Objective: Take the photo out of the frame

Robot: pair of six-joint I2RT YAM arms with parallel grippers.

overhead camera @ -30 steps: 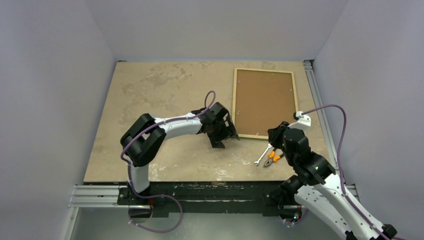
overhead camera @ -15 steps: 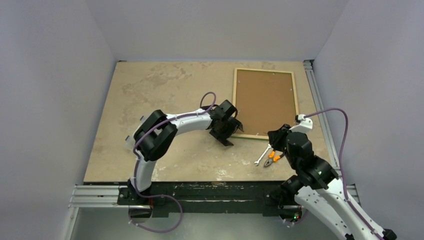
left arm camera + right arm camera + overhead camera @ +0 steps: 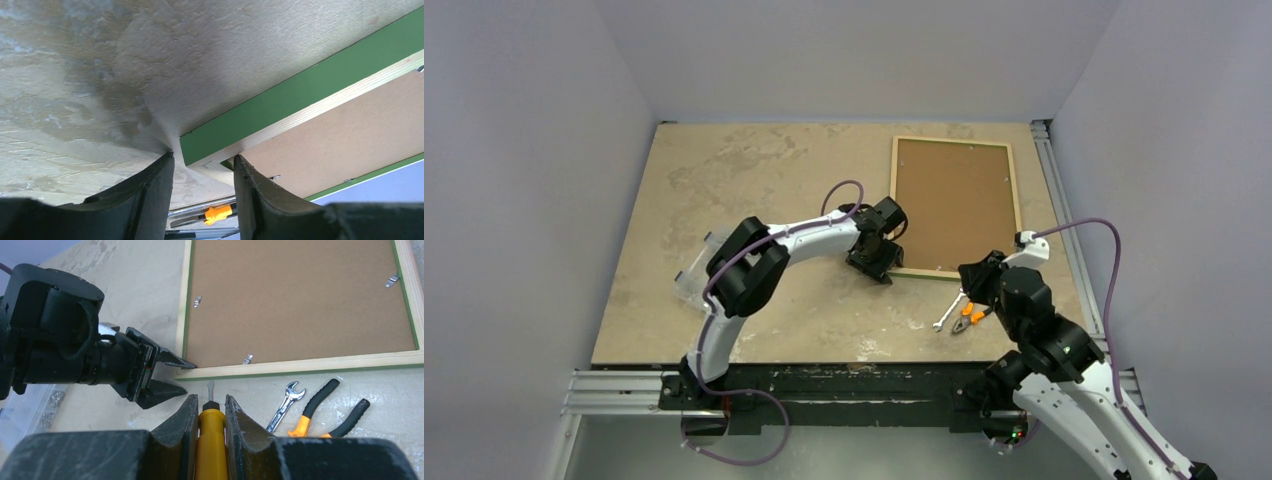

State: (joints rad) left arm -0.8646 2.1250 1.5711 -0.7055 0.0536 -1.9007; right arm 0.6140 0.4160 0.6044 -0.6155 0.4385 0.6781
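Jaws of my left gripper sit part-open astride a near corner of the face-down frame at the table's far right, my right gripper clamps a screwdriver, and I judge the photo inside, brown back up, thin and light, best lifted by an edge

photo printed side hidden, screwdriver handle cut off, clear box partly behind left arm
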